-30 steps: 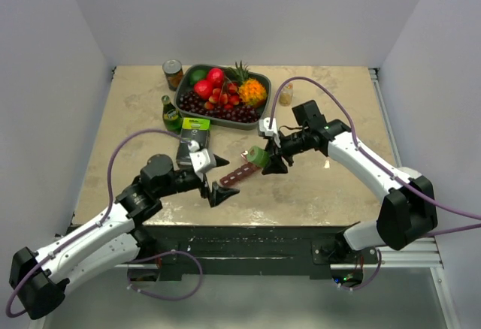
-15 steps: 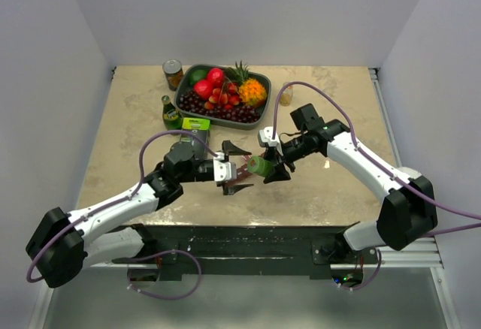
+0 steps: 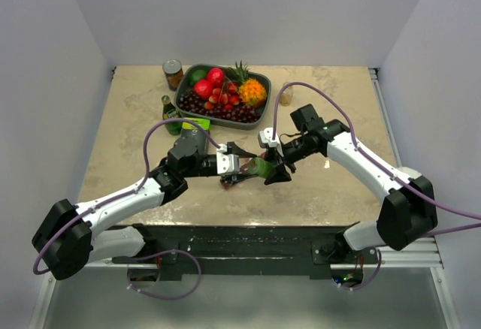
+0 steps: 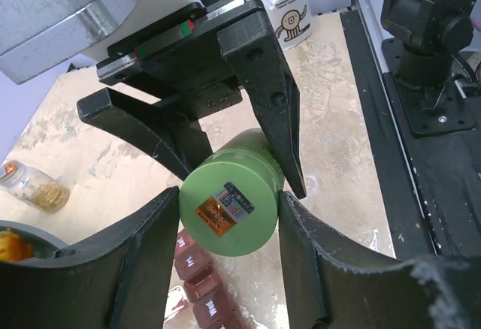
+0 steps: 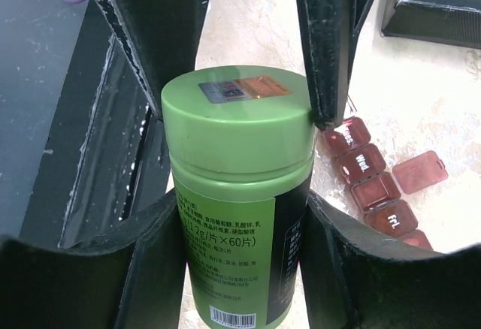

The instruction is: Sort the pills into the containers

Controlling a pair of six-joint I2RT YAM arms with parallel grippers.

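Pill organiser (image 5: 373, 188) — "Wed.", "Fri." labels

Crowded centre, open flanks.
My left gripper (image 4: 229, 209) and right gripper (image 5: 240, 201) both clamp the green pill bottle (image 5: 237, 119) high above the maroon pill organiser (image 5: 368, 171), so I see no gap there. Fruit tray (image 3: 180, 98), green glass bottle (image 3: 170, 113) and black-and-green box (image 3: 197, 125) wall off the far left; the table (image 3: 331, 186) lies bare at near right.
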